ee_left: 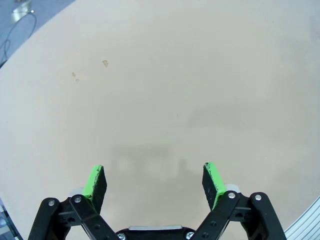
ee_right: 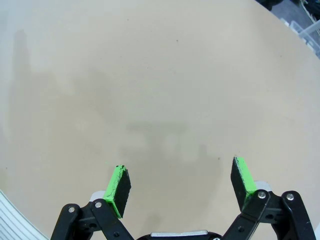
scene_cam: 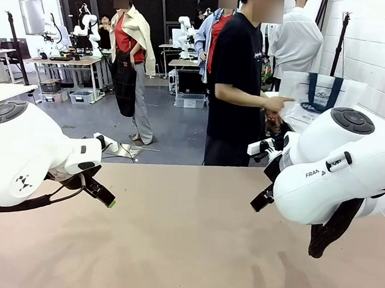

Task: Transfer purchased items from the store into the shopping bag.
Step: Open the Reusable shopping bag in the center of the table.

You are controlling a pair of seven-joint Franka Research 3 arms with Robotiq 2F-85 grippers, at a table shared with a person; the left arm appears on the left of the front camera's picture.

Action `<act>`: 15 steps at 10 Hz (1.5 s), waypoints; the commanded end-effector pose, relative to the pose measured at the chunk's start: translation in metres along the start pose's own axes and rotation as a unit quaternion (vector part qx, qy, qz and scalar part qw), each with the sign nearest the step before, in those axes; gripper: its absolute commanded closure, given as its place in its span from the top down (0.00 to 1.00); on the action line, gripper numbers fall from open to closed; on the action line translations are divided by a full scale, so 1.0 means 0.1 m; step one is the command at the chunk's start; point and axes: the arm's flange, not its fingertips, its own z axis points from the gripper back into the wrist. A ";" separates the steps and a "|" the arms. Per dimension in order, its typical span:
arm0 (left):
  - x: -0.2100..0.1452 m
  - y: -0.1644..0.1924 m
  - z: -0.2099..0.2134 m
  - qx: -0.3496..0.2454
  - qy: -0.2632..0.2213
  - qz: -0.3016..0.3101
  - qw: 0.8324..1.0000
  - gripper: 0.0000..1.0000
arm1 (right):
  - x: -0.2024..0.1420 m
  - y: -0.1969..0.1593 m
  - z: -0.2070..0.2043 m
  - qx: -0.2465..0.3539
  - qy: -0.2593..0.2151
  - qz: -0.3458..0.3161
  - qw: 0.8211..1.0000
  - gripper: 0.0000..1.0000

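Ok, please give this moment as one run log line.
left pincer: open, over table | right pincer: open, over table | shopping bag: far side, beside person's hand

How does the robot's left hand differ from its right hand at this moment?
The left hand hangs over the left part of the table, the right hand over its right part. Ahead of the left hand the table carries small brownish specks; ahead of the right hand there are just faint shadows. Both hands are open, hold nothing, and have green pads.
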 end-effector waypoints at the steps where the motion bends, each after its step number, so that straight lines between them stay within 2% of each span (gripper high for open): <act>1: 0.00 0.01 0.00 0.000 0.000 0.002 1.000 1.00 | 0.00 0.00 0.00 0.000 0.000 0.000 1.000 1.00; 15: 0.00 0.01 0.00 0.000 0.000 0.002 1.000 1.00 | 0.00 0.00 0.00 0.000 0.000 0.000 1.000 1.00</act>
